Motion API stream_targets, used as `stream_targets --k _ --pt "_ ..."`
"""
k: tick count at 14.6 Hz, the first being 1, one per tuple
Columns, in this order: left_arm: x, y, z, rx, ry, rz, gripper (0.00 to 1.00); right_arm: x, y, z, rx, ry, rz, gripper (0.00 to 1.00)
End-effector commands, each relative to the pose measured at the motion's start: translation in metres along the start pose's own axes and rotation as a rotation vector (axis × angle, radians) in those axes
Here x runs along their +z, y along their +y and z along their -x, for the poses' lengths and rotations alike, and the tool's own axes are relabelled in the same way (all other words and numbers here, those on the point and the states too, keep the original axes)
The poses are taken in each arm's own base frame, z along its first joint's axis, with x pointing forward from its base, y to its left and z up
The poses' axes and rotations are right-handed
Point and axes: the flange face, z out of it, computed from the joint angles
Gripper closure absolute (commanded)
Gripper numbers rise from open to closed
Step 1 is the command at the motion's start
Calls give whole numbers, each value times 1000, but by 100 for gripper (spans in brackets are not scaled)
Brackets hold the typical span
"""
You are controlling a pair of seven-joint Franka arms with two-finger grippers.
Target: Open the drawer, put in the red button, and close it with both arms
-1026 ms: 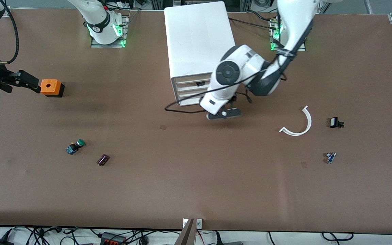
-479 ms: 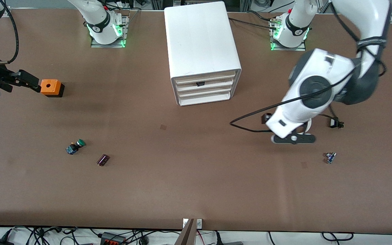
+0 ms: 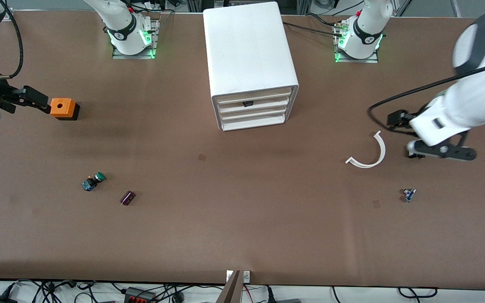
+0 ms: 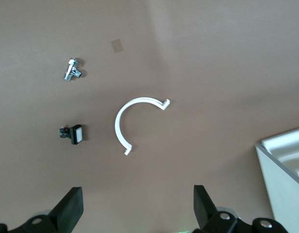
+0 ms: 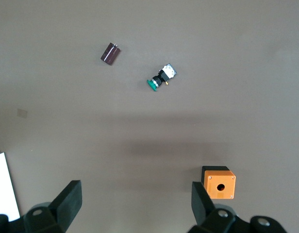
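Drawer unit (image 3: 251,105) all shut. Left gripper (image 4: 135,213) jaws spread, empty, over black part (image 3: 413,150); right gripper (image 5: 132,208) spread beside orange box (image 3: 63,108), waiting. No red button seen; stage unclear.

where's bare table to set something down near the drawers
Bare table runs wide from the drawer unit toward the front camera, bordered by the purple part and white arc. It is crowded under the left gripper.
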Motion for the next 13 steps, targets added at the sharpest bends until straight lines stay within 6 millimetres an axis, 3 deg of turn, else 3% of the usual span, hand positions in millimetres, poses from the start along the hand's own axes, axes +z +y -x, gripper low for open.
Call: stream_targets --k 1,3,7,13 --pt "-21 -24 21 66 37 44 0 1 1 8 -9 18 11 0" --pt "-25 -38 29 40 48 30 0 0 1 8 -8 15 9 0" --pt "-16 -33 62 6 187 -27 0 1 3 6 -6 22 11 0" --pt "-5 -40 63 -40 162 -7 0 1 0 3 -14 61 12 0"
